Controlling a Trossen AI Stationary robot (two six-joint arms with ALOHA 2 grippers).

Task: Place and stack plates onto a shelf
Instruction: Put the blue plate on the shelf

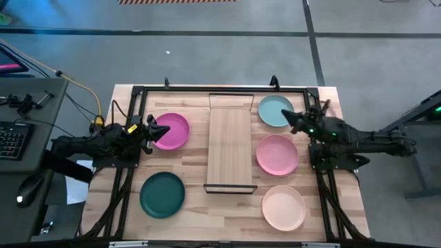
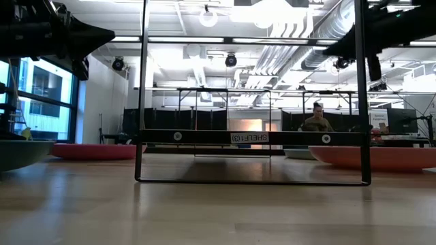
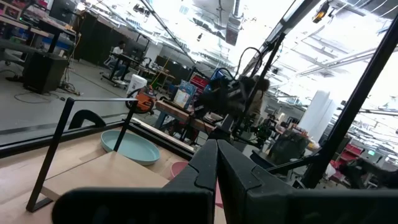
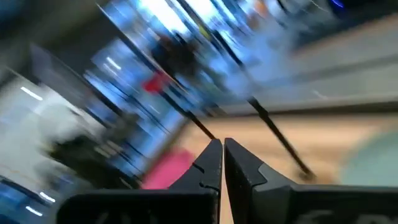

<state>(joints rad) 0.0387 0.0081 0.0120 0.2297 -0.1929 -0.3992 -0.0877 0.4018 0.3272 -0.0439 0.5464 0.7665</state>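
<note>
Five plates lie flat on the table around the shelf (image 1: 229, 148), a light wood board in a black wire frame (image 2: 252, 136). Magenta (image 1: 173, 131) and dark green (image 1: 162, 194) are on its left. Pale teal (image 1: 272, 109), light pink (image 1: 278, 154) and cream (image 1: 283, 207) are on its right. My left gripper (image 1: 164, 130) hovers shut above the magenta plate's left edge, pointing toward the shelf (image 3: 216, 144). My right gripper (image 1: 287, 119) hovers shut over the teal plate's near right rim (image 4: 222, 143). The low view shows both arms raised well above the table.
Black frame rails run along the table's left and right sides (image 1: 124, 179) and its far edge. A keyboard and cables sit on a grey stand (image 1: 21, 131) left of the table. A person (image 2: 315, 117) is far off in the room behind.
</note>
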